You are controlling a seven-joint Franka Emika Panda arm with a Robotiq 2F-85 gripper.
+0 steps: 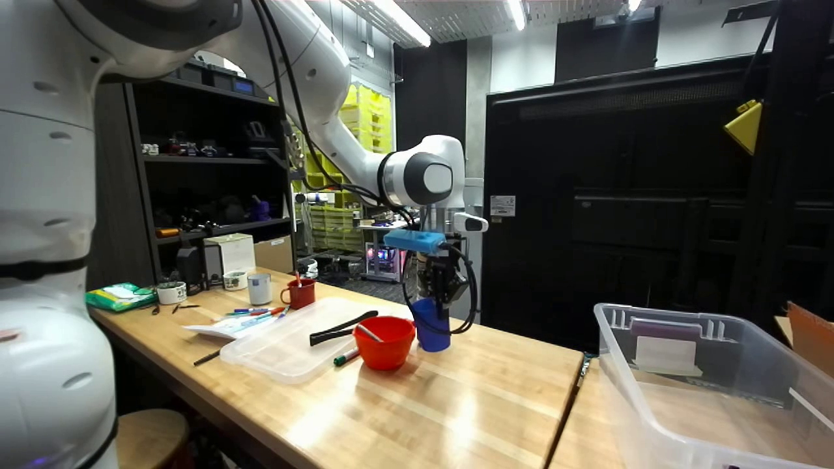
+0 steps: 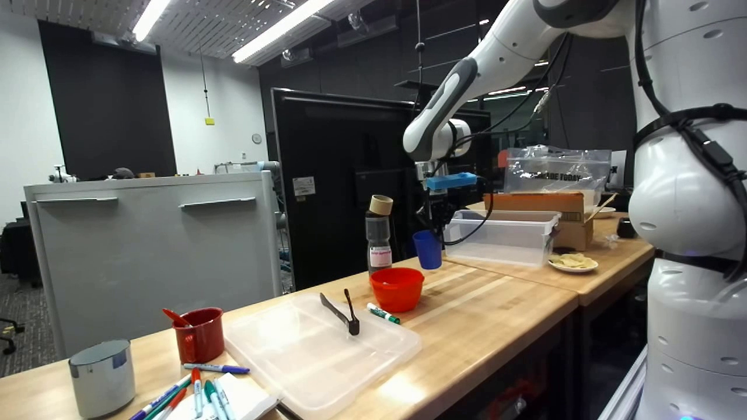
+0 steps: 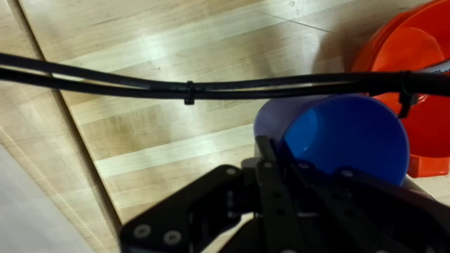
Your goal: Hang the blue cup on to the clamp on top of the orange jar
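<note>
One step seems done: fingers (image 3: 270, 175) pinched tight on the blue cup (image 2: 428, 251), right of the orange jar (image 2: 398, 298); hanging remains.

white arm (image 1: 319, 91), black cables (image 3: 225, 86), blue block (image 1: 414, 241), black gripper (image 3: 275, 146), silver screws (image 3: 142, 231)

I have free tabletop (image 1: 515, 371) between blue cup (image 1: 431, 341) and plastic bin (image 1: 619, 391); the orange jar (image 1: 384, 352) blocks the opposite side.

Quantity: blue cup (image 2: 429, 252), 1; orange jar (image 2: 398, 293), 1; black clamp (image 2: 352, 324), 1; red mug (image 2: 201, 338), 1; bottle (image 2: 379, 234), 1; lid (image 2: 309, 361), 1.
</note>
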